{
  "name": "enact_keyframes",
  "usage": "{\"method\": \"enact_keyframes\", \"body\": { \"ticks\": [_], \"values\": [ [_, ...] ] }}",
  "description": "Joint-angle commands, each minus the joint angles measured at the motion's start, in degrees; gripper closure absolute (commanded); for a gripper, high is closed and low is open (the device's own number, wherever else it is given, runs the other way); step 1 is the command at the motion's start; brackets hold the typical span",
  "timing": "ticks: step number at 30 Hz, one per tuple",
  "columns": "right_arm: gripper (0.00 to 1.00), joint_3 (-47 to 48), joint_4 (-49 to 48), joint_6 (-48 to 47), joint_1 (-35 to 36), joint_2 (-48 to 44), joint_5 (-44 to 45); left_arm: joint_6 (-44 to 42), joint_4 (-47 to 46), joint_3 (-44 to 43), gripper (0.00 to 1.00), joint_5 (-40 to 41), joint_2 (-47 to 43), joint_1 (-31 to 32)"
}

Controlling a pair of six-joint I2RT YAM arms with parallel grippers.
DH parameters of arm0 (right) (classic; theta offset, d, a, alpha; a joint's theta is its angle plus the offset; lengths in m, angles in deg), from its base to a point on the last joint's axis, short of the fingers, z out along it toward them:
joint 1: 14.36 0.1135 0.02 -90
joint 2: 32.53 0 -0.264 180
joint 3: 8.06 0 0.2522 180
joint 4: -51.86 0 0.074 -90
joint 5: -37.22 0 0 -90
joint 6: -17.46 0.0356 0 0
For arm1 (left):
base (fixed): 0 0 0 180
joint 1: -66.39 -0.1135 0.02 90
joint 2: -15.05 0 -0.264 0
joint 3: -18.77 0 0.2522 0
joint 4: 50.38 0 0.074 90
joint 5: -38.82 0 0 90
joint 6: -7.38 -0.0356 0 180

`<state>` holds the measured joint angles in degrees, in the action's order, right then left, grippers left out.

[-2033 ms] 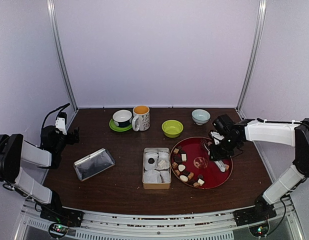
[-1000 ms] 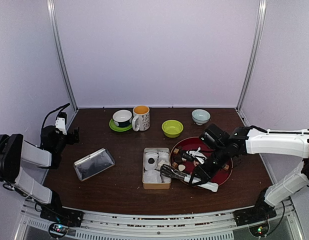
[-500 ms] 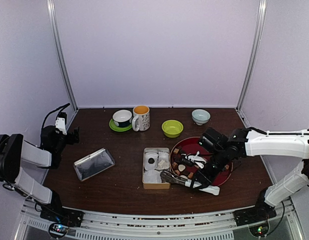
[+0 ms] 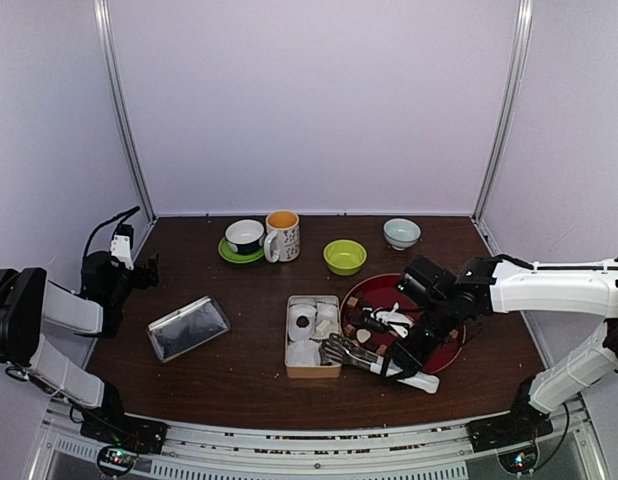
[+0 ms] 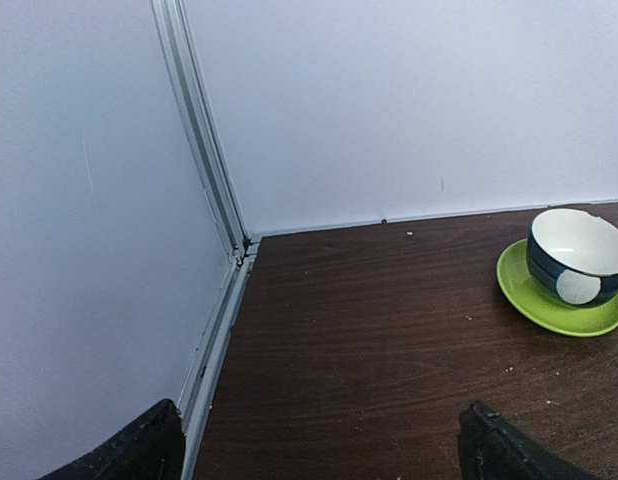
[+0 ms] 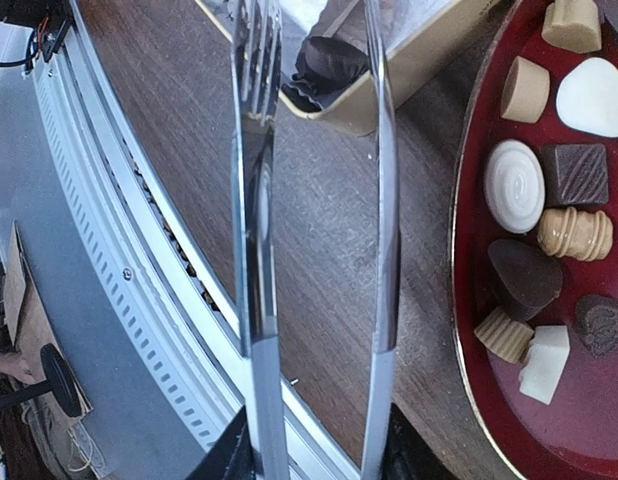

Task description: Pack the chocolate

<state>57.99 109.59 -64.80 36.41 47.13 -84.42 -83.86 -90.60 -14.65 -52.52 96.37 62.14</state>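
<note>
Several chocolates [image 4: 374,335] in tan, dark brown and white lie on a red plate [image 4: 444,345]; the right wrist view shows them close up [image 6: 574,172]. A gold box [image 4: 314,372] holds white liners and one dark chocolate [image 4: 302,322]. My right gripper [image 4: 397,366] is shut on silver tongs [image 4: 349,352]. The tong tips reach over the box's near right corner. In the right wrist view the tong arms [image 6: 254,200] stand apart, with a dark brown chocolate [image 6: 329,58] between the tips inside the box [image 6: 429,60]; I cannot tell if it is pinched. My left gripper [image 4: 139,272] is open and empty at the far left.
A green bowl [image 4: 345,257], a mug [image 4: 282,236], a cup on a green saucer [image 4: 245,238] and a pale bowl [image 4: 401,233] stand along the back. The box's lid [image 4: 188,327] lies at the left. The left wrist view shows the cup [image 5: 577,268] and the wall corner.
My right gripper has carried the tongs from the plate's right side across the plate to the box's near right corner. The left arm has not moved.
</note>
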Motion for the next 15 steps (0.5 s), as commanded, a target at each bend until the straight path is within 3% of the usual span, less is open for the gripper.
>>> {"method": "enact_keyframes", "body": {
  "ticks": [1, 15],
  "values": [
    [0.62, 2.38, 0.67, -0.09, 0.24, -0.49, 1.57, -0.61, -3.08, 0.32, 0.02, -0.56, 0.33, -0.43],
    [0.64, 1.43, -0.29, 5.16, -4.37, -9.80, 11.68, -0.60, -3.11, 0.32, 0.02, -0.55, 0.33, -0.49]
  ]
}}
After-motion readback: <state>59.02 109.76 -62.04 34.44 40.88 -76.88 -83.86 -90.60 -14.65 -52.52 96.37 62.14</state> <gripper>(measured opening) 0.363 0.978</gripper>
